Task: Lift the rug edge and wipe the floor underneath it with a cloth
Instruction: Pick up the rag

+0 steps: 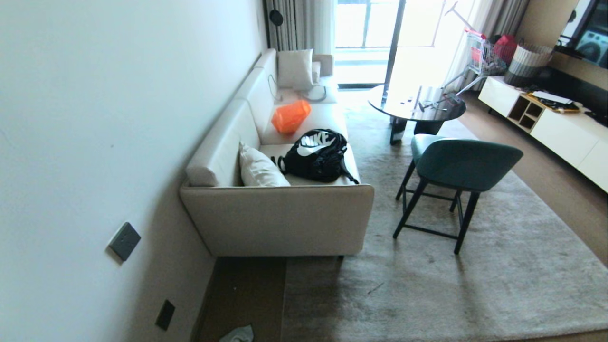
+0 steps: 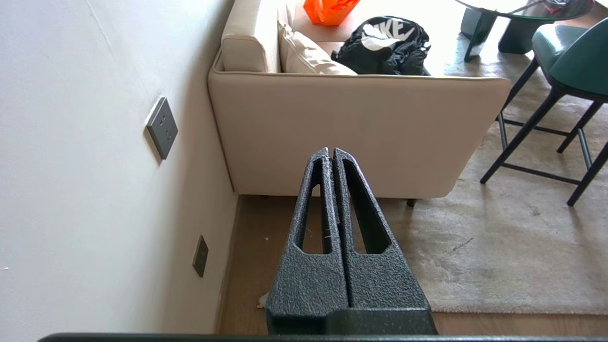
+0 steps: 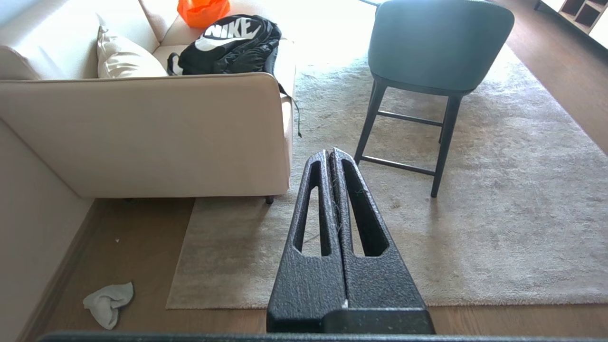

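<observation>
Crumpled cloth point(image 3: 108, 302) on floor point(image 3: 142, 266), rug edge point(image 3: 183, 256) flat, sofa point(image 3: 142, 128) beyond

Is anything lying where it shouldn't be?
Yes, the cloth lies crumpled on the floor, between the wall and the rug edge. Small pale crumbs dot the floor near it.

One sofa point(image 1: 285, 213), one rug point(image 1: 475, 285), one cloth point(image 3: 108, 302), one backpack point(image 1: 317, 155), one green chair point(image 1: 456, 175), three white cushions point(image 1: 259, 168).
</observation>
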